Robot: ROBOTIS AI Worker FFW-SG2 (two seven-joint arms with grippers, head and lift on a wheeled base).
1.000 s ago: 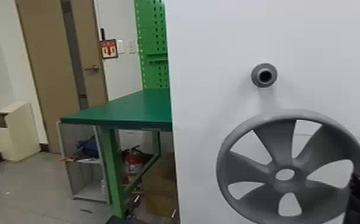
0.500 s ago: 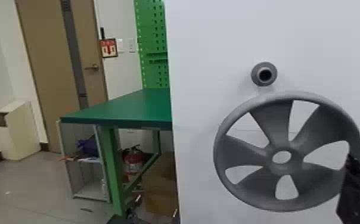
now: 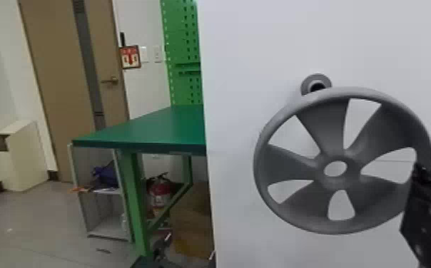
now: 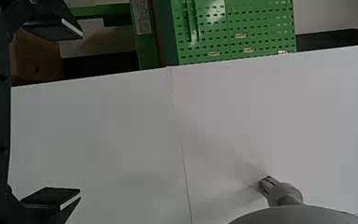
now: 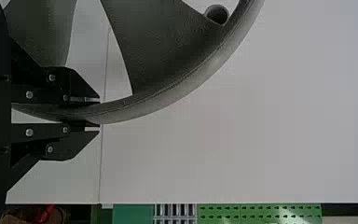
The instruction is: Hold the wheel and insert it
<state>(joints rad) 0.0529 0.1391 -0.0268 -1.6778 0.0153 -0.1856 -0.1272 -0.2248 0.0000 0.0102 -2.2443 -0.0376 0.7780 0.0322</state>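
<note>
1. Right tool (image 3: 417, 171): gripping rim of wheel (image 3: 327, 124).
2. Wheel roughly upright before white panel (image 3: 247, 53), top edge overlapping peg (image 3: 307, 83) in head view.
3. Left tool (image 4: 80, 113): spread wide, facing panel.

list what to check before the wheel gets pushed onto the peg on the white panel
1. Wheel gripped at its rim by the right pincer: ok
2. Hub hole lined up with the peg: not ok, lower in the head view
3. Rim not touching the peg: cannot tell, it overlaps the peg in the head view
4. Peg standing out from the white panel: ok
5. Left pincer empty: ok
</note>
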